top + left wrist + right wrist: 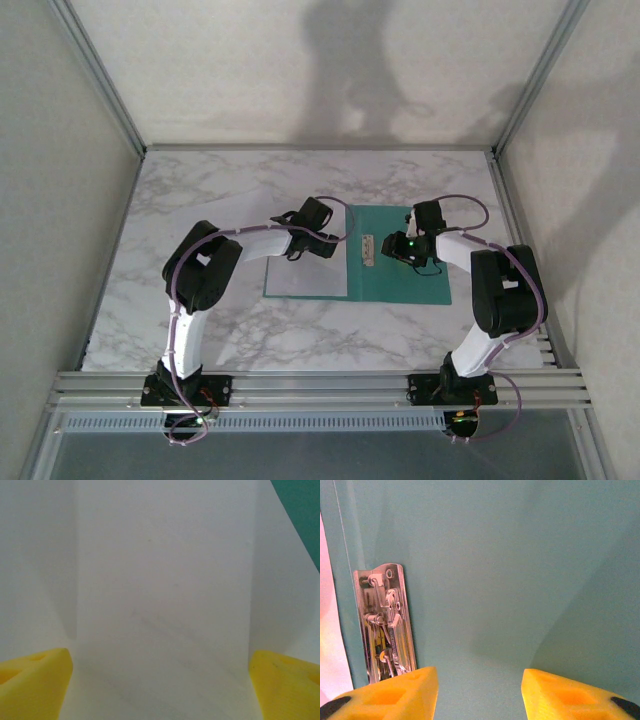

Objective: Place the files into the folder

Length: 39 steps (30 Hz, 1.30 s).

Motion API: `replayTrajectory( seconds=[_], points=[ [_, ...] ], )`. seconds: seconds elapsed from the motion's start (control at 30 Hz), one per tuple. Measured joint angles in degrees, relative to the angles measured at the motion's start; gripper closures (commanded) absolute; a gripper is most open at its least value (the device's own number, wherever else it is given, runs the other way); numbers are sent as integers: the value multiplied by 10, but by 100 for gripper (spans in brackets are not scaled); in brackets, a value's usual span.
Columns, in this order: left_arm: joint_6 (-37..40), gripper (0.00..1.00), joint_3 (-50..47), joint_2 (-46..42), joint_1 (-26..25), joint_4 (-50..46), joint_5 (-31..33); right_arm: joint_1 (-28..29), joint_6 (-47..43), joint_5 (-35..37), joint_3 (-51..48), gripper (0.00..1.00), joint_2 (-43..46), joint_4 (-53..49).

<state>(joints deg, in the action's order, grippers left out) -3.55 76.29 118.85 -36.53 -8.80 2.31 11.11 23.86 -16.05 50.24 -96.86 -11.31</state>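
The teal folder (420, 282) lies open and flat at mid-table. White files (305, 278) cover its left leaf. My left gripper (333, 240) hovers low over the files, open, with yellow fingers (35, 682) wide apart over the paper (165, 580) and nothing between them. A corner of the folder (302, 510) shows at the upper right of the left wrist view. My right gripper (385, 246) is open over the bare right leaf (520, 555), just right of the metal fastener (382, 622) by the fold. The edge of the files (329, 630) shows at the left of the right wrist view.
The marble tabletop (200, 200) spreads around the folder. Grey walls with metal posts (100, 80) close in the left, right and back sides. A metal rail (320, 385) runs along the near edge by the arm bases.
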Motion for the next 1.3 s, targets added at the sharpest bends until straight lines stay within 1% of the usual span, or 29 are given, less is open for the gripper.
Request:
replayTrajectory(
  seconds=[0.23,1.3],
  points=[
    [13,8,0,-3,-3,-8,-16,0,2,0,0,50,0,0],
    [3,8,-14,-18,-1,-18,-8,0,9,0,-2,51,0,4]
  ],
)
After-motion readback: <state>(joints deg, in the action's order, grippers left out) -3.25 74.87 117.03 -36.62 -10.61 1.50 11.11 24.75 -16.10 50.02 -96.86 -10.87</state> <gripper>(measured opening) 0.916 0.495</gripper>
